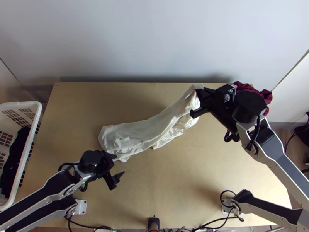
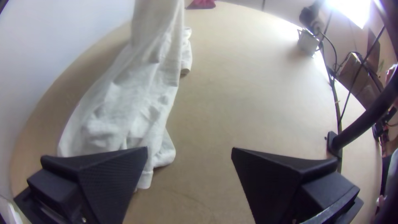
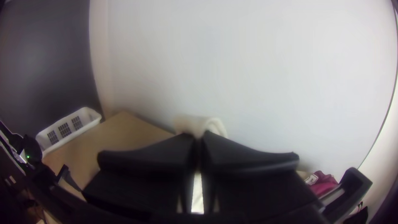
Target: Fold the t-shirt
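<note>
The white t-shirt [image 1: 135,133] lies bunched in a long strip across the table's middle, its right end lifted to my right gripper [image 1: 197,101]. In the right wrist view that gripper [image 3: 199,139] is shut on a bit of the white t-shirt [image 3: 199,122]. My left gripper [image 1: 120,165] stands open beside the t-shirt's left, nearer end. Seen from the left wrist, the t-shirt [image 2: 124,103] runs away from the left gripper [image 2: 189,151], one finger over its near edge and bare table between the fingers.
A white basket [image 1: 36,116] with dark cloth inside stands at the table's left. Dark red cloth [image 1: 266,94] lies at the far right corner, by the right arm. Bare wood [image 1: 174,185] stretches along the near side. A wall rises behind the far edge.
</note>
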Controlling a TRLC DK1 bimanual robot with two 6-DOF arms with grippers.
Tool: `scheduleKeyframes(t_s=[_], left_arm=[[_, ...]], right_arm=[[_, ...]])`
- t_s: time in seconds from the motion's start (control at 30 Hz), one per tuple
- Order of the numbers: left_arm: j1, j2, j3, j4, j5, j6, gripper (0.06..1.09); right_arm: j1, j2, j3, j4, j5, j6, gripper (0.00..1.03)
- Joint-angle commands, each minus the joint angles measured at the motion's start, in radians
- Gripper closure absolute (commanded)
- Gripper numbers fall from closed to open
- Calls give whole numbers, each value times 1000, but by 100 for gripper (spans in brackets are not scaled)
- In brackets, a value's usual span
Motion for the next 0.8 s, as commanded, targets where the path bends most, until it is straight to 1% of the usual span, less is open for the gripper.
scheduleKeyframes(t_s=[0.0,0.07,0.1,0.2,0.3,0.4,0.43,0.47,0.5,0.53,0.57,0.6,0.63,0.77], left_arm=[[-37,77,-47,123,-17,37,10],[2,125,-48,168,-28,66,10],[22,143,-50,209,-37,70,10],[61,180,-48,263,-44,86,10],[68,197,-47,286,-48,83,11],[72,235,-45,313,-78,84,12],[80,243,-44,310,-81,86,19],[87,241,-42,318,-81,87,29],[89,238,-42,323,-81,87,47],[89,230,-44,326,-81,92,72],[89,226,-41,333,-80,92,100],[89,226,-41,332,-80,90,104],[84,221,-47,332,-78,92,105],[72,218,-58,335,-71,76,105]], right_arm=[[-1,12,9,3,1,13,100],[-1,12,9,1,0,13,100],[-1,11,9,1,0,13,100],[-1,11,4,-2,1,13,100],[-1,11,-4,-2,1,15,100],[5,19,-4,0,0,21,100],[7,22,-4,3,0,21,100],[8,25,-4,6,0,21,100],[10,28,-2,9,0,21,100],[10,31,-2,10,0,21,100],[10,34,1,12,0,21,100],[10,35,3,12,1,21,100],[10,37,4,14,1,21,100],[8,42,16,15,1,21,100]])
